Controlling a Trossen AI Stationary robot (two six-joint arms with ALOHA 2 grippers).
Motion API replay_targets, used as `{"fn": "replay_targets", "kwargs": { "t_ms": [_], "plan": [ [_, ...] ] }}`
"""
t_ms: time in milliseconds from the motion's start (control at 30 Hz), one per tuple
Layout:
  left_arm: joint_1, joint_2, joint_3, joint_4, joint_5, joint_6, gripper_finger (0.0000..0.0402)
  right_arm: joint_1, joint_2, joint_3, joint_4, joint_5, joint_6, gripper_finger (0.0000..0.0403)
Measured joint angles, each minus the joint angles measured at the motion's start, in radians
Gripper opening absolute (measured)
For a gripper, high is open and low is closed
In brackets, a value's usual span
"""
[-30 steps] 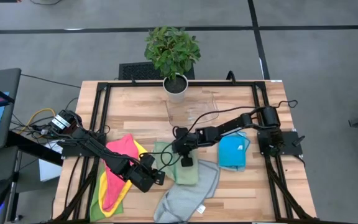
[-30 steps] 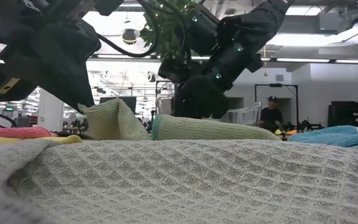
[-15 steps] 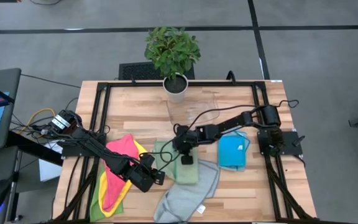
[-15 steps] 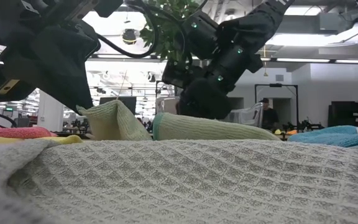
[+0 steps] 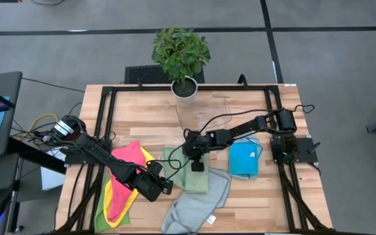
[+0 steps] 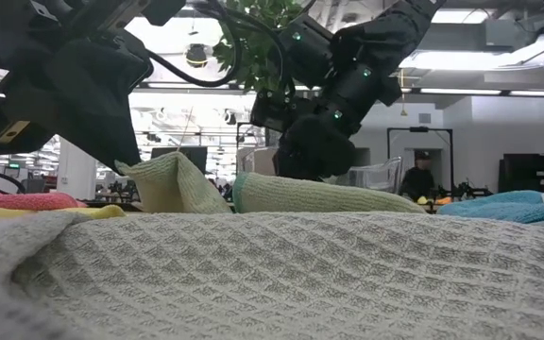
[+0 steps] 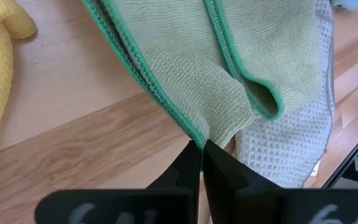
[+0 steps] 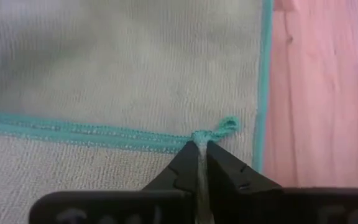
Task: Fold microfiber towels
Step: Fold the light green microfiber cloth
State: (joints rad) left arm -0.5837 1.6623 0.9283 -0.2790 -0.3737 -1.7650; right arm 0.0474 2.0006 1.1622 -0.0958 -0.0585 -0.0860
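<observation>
A light green towel with teal edging [image 5: 185,175] lies partly folded at the table's middle, on top of a grey waffle towel [image 5: 198,205]. My left gripper [image 5: 168,185] is shut on the green towel's near left edge. My right gripper [image 5: 196,169] is shut on a corner lying on top of the towel. In the low view the towel shows as a raised hump [image 6: 173,184] beside a folded roll [image 6: 319,196]. A folded blue towel [image 5: 245,159] lies at the right. Pink [image 5: 128,171] and yellow [image 5: 113,196] towels lie at the left. My left gripper pinches the green towel's teal-stitched edge [image 7: 194,138] between its two fingers, coming from the table's left. The cloth there is doubled. The held edge is raised off the table into a hump [image 6: 163,175]; the rest lies flat. My right gripper pinches a teal-edged corner [image 8: 202,137] of the green towel between its fingertips, coming from above and the right. The corner lies folded over onto the towel's own surface, close to its other edge [image 8: 265,93].
A potted plant [image 5: 181,59] and a clear plastic tray [image 5: 204,114] stand at the far middle. A darker green cloth [image 5: 99,215] lies under the yellow one at the near left. Black frame rails [image 5: 106,117] run along both table sides. A person [image 6: 421,179] stands far behind.
My right gripper has shifted slightly toward the table's far edge, still shut on the towel's corner. The green towel's hump and fold stand as before.
</observation>
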Motion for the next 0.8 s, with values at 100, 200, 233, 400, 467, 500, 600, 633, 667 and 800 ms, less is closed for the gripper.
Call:
{"fn": "replay_targets", "kwargs": {
  "t_ms": [100, 200, 233, 400, 467, 500, 600, 633, 667, 800],
  "plan": [
    [0.0, 0.0, 0.0, 0.0, 0.0, 0.0, 0.0002, -0.003, 0.0, 0.0, -0.018, 0.005, 0.0, 0.0045],
    [0.0, 0.0, 0.0, 0.0, 0.0, 0.0, 0.0002, -0.004, 0.0, 0.0, -0.018, 0.005, -0.001, 0.0036],
    [0.0, 0.0, 0.0, 0.0, 0.0, 0.0, 0.0002, -0.004, 0.0, 0.0, -0.018, 0.005, 0.0, 0.0033],
    [0.0, 0.0, 0.0, 0.0, 0.0, 0.004, 0.0002, -0.006, 0.0, 0.001, -0.039, 0.007, -0.002, 0.0036],
    [0.0, 0.0, 0.0, 0.0, 0.001, 0.004, 0.0002, -0.009, -0.002, 0.001, -0.055, 0.011, -0.003, 0.004],
    [0.0, 0.0, 0.0, 0.0, 0.001, 0.004, 0.0002, -0.011, -0.002, 0.002, -0.059, 0.013, -0.002, 0.0041],
    [0.0, 0.0, 0.0, 0.0, 0.001, 0.004, 0.0002, -0.014, -0.002, 0.002, -0.062, 0.013, -0.002, 0.0041],
    [0.0, 0.0, 0.0, 0.0, 0.001, 0.005, 0.0002, -0.014, -0.002, 0.002, -0.063, 0.013, 0.0, 0.004],
    [0.0, 0.0, 0.0, 0.0, 0.001, 0.008, 0.0002, -0.014, -0.002, 0.002, -0.064, 0.013, 0.004, 0.0039],
    [0.0, 0.0, 0.0, 0.0, 0.001, 0.008, 0.0002, -0.014, -0.002, 0.002, -0.065, 0.016, 0.01, 0.0041]
  ]
}}
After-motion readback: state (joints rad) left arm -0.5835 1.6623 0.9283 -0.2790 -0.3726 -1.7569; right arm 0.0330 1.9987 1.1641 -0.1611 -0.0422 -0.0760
